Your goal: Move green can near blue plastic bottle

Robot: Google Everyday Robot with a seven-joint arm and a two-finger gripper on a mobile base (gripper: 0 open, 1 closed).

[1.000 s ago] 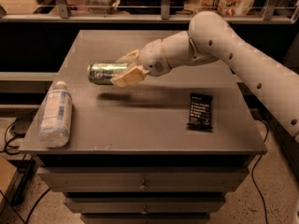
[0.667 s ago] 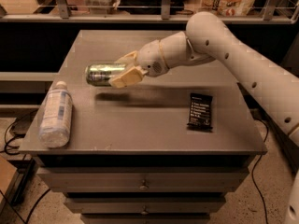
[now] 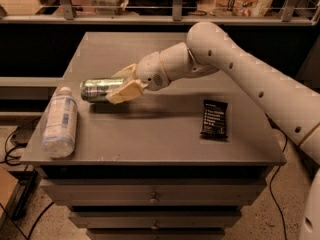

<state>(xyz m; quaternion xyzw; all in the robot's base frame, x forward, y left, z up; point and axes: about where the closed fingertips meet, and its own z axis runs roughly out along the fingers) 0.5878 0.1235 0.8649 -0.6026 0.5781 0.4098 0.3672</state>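
The green can (image 3: 98,89) is held on its side, just above the grey tabletop (image 3: 165,129), left of centre. My gripper (image 3: 123,82) is opening at its right end, with one finger (image 3: 125,90) across the can's front. The blue plastic bottle (image 3: 60,122) lies on its side near the table's left front edge, cap pointing away. The can is a short gap to the upper right of the bottle, not touching it.
A flat black snack bar wrapper (image 3: 214,119) lies on the right part of the table. My white arm (image 3: 240,69) reaches in from the right over it. Drawers (image 3: 155,199) are below the front edge. A shelf with bags runs behind the table.
The gripper has carried the green can leftward and slightly toward the front, closer to the bottle. The bottle and wrapper have not moved.
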